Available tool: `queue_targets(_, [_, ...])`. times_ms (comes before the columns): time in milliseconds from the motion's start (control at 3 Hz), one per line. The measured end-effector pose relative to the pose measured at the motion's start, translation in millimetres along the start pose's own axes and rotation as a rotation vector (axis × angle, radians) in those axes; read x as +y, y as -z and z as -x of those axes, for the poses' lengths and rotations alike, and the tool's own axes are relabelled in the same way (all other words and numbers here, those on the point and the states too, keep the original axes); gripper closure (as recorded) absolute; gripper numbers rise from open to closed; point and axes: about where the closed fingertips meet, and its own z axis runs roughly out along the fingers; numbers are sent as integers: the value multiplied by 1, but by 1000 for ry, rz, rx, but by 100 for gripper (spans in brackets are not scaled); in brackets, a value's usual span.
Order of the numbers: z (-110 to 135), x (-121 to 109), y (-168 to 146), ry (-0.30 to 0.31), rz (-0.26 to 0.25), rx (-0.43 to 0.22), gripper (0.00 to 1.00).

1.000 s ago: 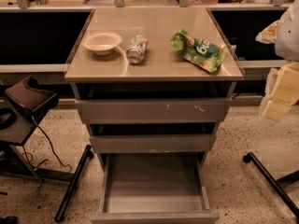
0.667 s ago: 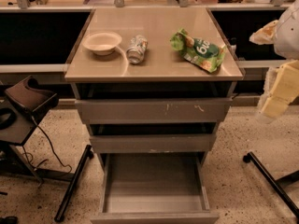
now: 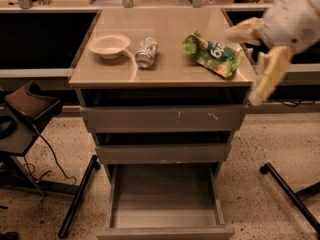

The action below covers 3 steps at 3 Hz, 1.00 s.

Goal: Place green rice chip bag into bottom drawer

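The green rice chip bag [image 3: 212,54] lies crinkled on the right part of the cabinet top [image 3: 165,69]. My gripper [image 3: 242,66] comes in from the upper right and hangs at the top's right edge, just right of the bag and not touching it. Its pale fingers [image 3: 267,71] are spread apart and hold nothing. The bottom drawer [image 3: 165,191] is pulled out at the foot of the cabinet, and its flat grey inside holds nothing.
A cream bowl [image 3: 109,45] and a silver-green drink can [image 3: 146,52] on its side sit on the left half of the top. The two upper drawers [image 3: 162,119] are slightly ajar. A black stand [image 3: 30,106] is at the left and a black floor leg [image 3: 292,196] at the right.
My gripper has swung left from the right edge of the view, closer to the bag. The bag, bowl, can and drawers have not moved.
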Motion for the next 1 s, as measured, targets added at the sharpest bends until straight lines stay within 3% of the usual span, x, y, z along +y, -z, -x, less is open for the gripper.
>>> queue_targets(333, [41,-50,1,-44,-16,-256,0])
queue_targets(667, [68,-58,28,-36,-60,-351,0])
queue_targets(1000, [58,-73,22,-106,-115,-302,0])
